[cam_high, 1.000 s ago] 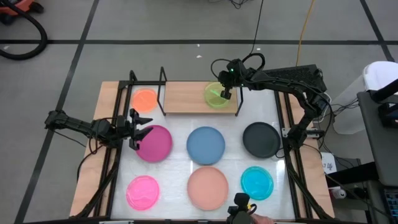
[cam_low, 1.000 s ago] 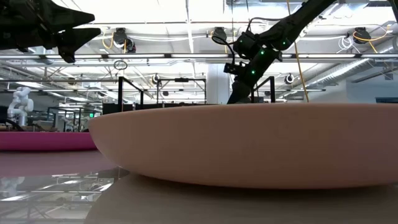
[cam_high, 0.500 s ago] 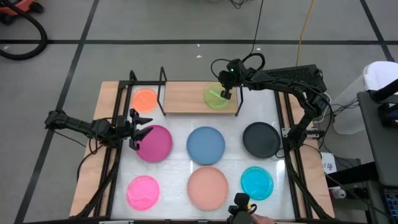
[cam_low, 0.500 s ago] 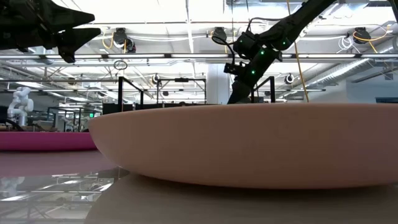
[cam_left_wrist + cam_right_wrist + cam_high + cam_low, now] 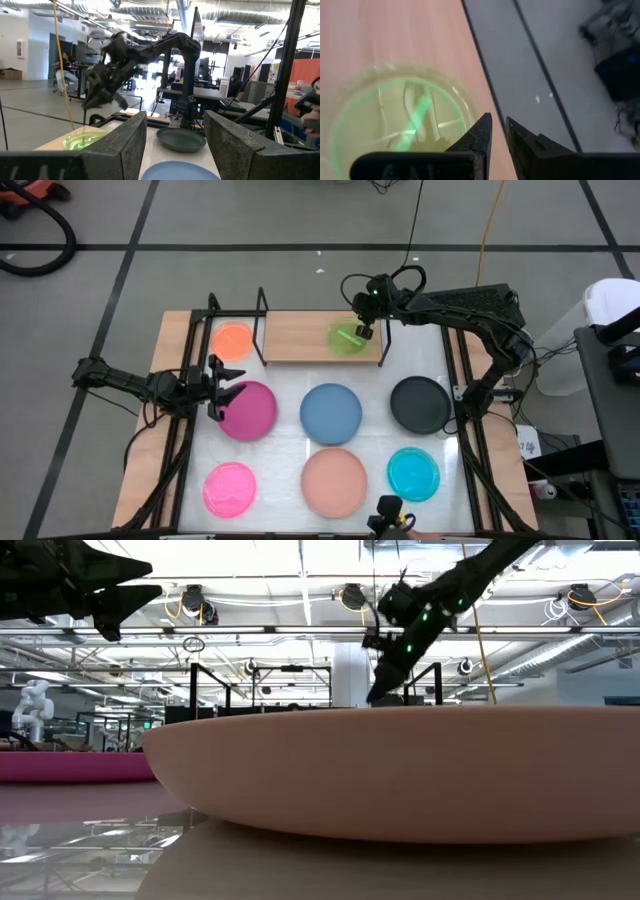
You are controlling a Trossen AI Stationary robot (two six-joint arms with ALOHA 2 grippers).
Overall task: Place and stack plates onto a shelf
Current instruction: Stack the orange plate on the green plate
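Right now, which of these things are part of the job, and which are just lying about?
Part of the job:
shelf, holding the green plate
orange plate, magenta plate, blue plate, black plate, pink plate, salmon plate, cyan plate

Just lying about:
black hose and yellow cable on the floor

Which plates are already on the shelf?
The small green plate lies on the shelf; the seven other ones lie on the table.

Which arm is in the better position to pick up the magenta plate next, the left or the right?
Probably the left. The left gripper hovers open at the magenta plate's edge. The right gripper is far off over the shelf, just above the green plate.
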